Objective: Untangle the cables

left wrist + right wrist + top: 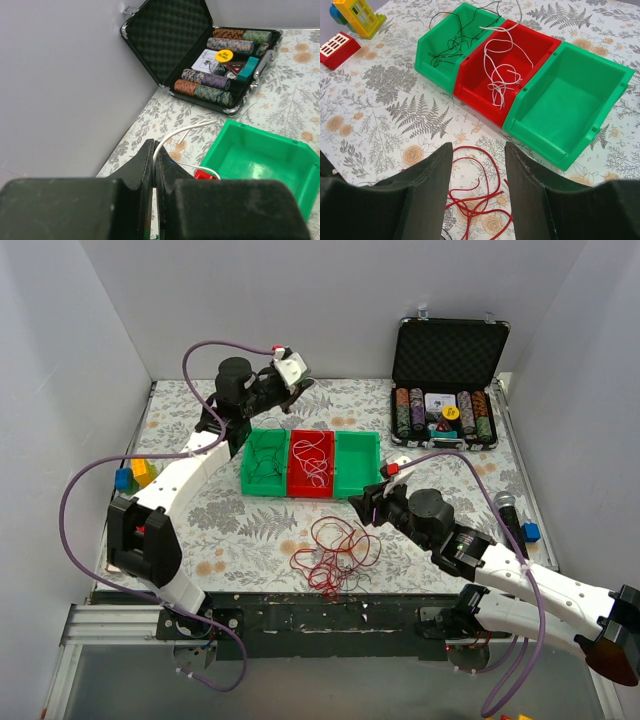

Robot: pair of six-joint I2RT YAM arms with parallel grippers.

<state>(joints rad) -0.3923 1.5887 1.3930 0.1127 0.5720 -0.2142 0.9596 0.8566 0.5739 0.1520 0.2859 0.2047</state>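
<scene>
Nearest the arm bases, the red cable (335, 555) lies in a loose tangle of loops on the floral table (230, 522), outside every bin. Just over its far edge hovers the right gripper (478, 148), fingers half open with nothing between them, and red loops show on the cloth through the gap.

Just beyond, three bins sit in a row, touching side by side. The left green bin (427, 52) carries the dark cable (451, 44), a thin scribble draped across its inside and over the far wall. The red bin (470, 87) holds the white cable (499, 75) in loose coils. The right green bin (555, 100) closes the row. One white strand runs up out of the red bin and off the top of the right wrist view.

Farther back, the left gripper (153, 156) hangs near the back wall, fingers pinched together on a white strand. It looks to be that same white cable, though the line is too thin to follow from overhead.

At the left edge sit toy blocks (135, 475). In the far right corner an open poker chip case (450, 370) shows its rows of chips.
</scene>
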